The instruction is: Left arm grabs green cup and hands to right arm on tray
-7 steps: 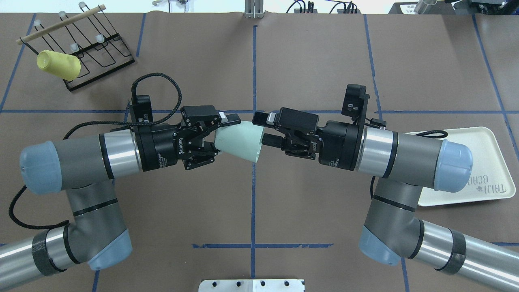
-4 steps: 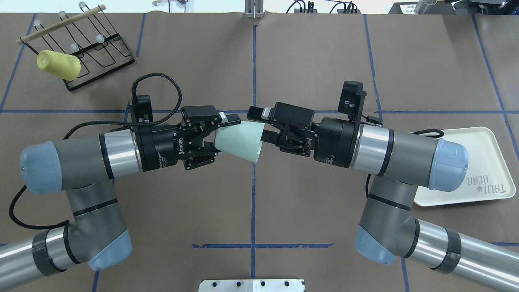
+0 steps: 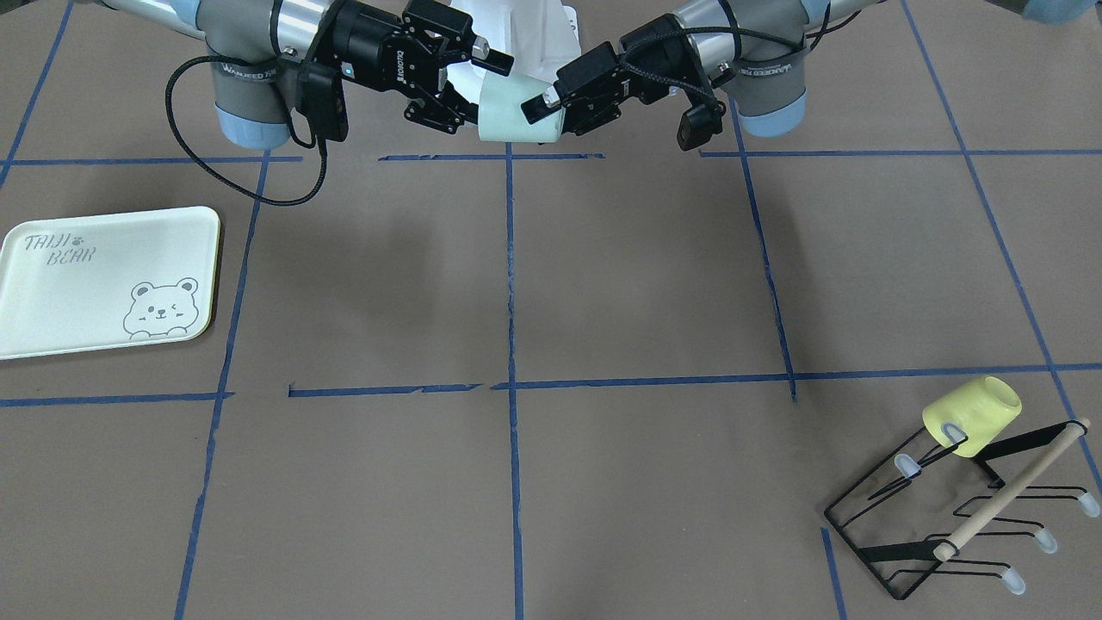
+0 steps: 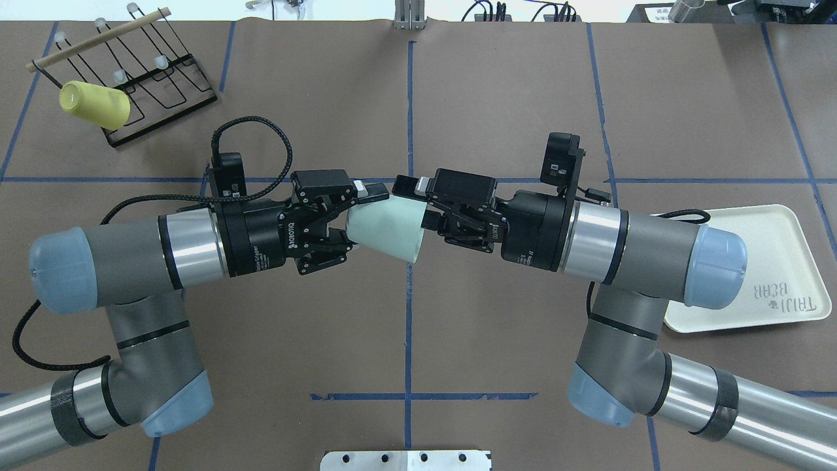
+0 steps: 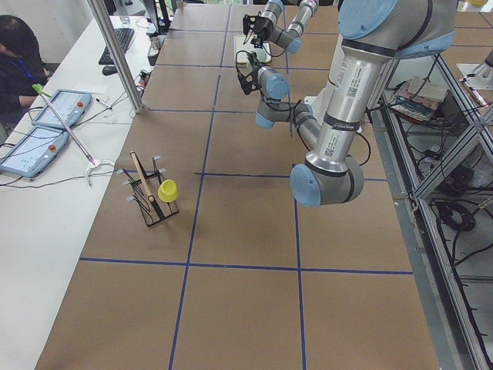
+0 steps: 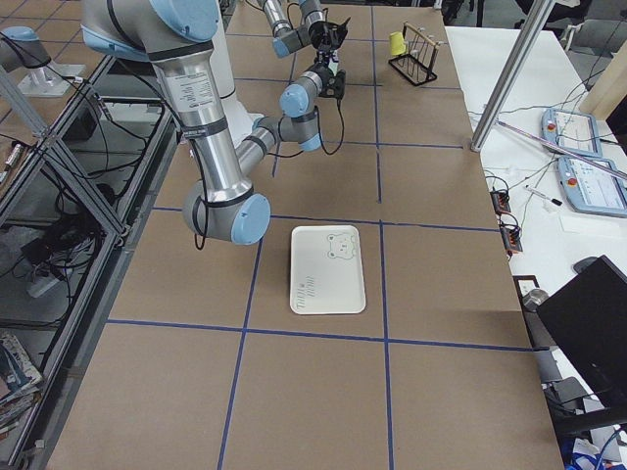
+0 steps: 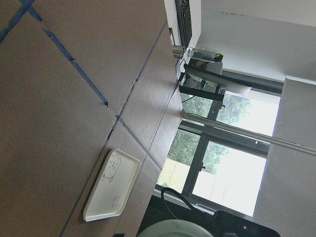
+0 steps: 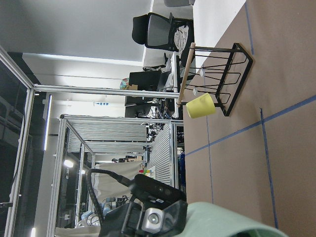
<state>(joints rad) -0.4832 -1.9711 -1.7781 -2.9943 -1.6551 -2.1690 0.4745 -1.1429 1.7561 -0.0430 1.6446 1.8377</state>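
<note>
- Left arm (image 4: 131,255) reaches in towards the middle of the bench (image 4: 497,104). Its wrist lies roughly level.
- Left claw (image 4: 358,219) is clenched on the green cup (image 4: 389,229). One finger lies along the far side of the base end, and the other is on the near side.
- The green cup is held in the air over the central blue tape line (image 4: 410,98), clear of the bench. It lies on its side with the narrow base in the left claw and the open mouth facing the right arm (image 4: 654,255).
- Right claw (image 4: 415,203) has its fingers spread apart at the cup's mouth. One finger reaches over the outside of the rim on the far side, and the other sits at the mouth opening (whether either pad touches the wall I cannot tell).
- The two claws face each other almost tip to tip, with the cup bridging them.
- Tray (image 4: 778,248) lies flat on the bench on the robot's right, well apart from the cup. In the overhead view the right forearm hides part of it. The front-facing view shows the bear drawing and the lettering.
- A yellow cup (image 4: 95,104) hangs tilted on a prong of the black wire rack (image 4: 162,121), at the far corner on the robot's left.
- Right wrist view: the green cup's wall fills the bottom edge, with the rack and yellow cup beyond it.
</note>
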